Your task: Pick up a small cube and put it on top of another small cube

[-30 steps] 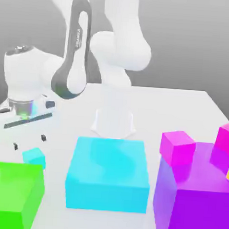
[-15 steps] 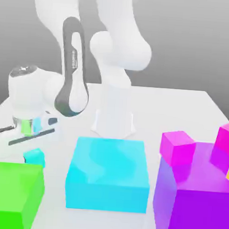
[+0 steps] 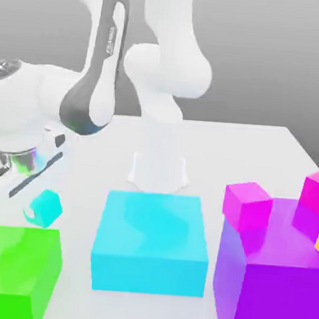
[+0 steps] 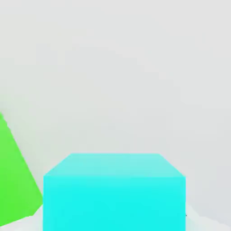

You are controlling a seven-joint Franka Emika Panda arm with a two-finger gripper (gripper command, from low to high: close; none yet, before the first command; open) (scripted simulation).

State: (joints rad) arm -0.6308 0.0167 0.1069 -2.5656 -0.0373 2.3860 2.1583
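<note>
Cyan small cube [image 3: 48,207] sits between the closed jaws of my gripper [image 3: 40,210], tilted, near the green block [image 3: 19,263] at the exterior view's left. Gripped, by my reading.

Risks: a pinch on a skewed cube could let it turn or slip. Swinging across too low could clip the green block or the large cyan block [image 3: 151,225]. If a magenta cube [image 3: 247,207] on the purple block [image 3: 280,298] is the target, a slightly off-centre release could topple the stack, and a sideways nudge could push that cube off its perch.

Surface: pale, plain tabletop [image 3: 243,158], faint tints near the blocks. Room: grey backdrop [image 3: 263,62], darker toward the table's far edge, featureless.
</note>
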